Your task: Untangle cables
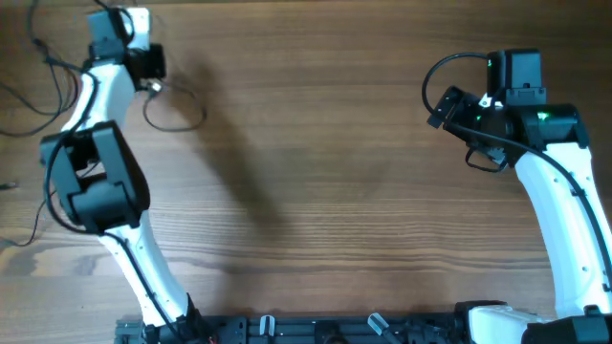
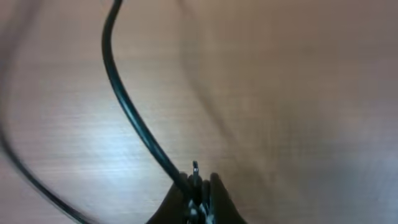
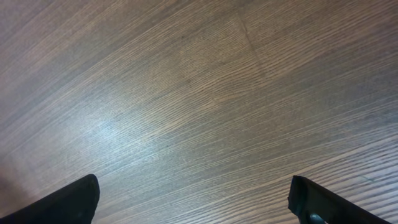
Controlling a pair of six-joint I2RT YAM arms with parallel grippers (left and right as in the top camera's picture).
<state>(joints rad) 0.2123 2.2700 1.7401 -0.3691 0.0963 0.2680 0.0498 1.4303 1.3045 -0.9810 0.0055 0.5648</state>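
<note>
cable [image 2: 127,102] pinched in left hand [image 2: 198,198], fingers clenched tight on it right at the tips. cord runs up and away from the grip across the wood. from overhead the left hand sits at the far top-left corner of the surface [image 1: 335,191], w/ a small loop [image 1: 175,113] of thin black cord lying just beside it, prob the same cord. more thin black strands [image 1: 42,50] lie at the left edge behind the arm; can't tell whether they cross the held one. a second blurred cord [image 2: 37,186] passes low-left in the wrist view, apart from the grip.

right hand [image 3: 199,210] is released, fingers spread wide, nothing btwn them, only bare wood below. it hangs over the right side, well apart from all cords.

step in hand, imo: pulling one cord free of the bunch w/ the left hand. looks partway at best, since no cord is laid out in the middle yet. next move prob calls for drawing the held cord toward open wood w/o dragging the strands along, pinch kept firm since the cord is so thin. if it snags, right hand would need to cross over and pin the rest.
</note>
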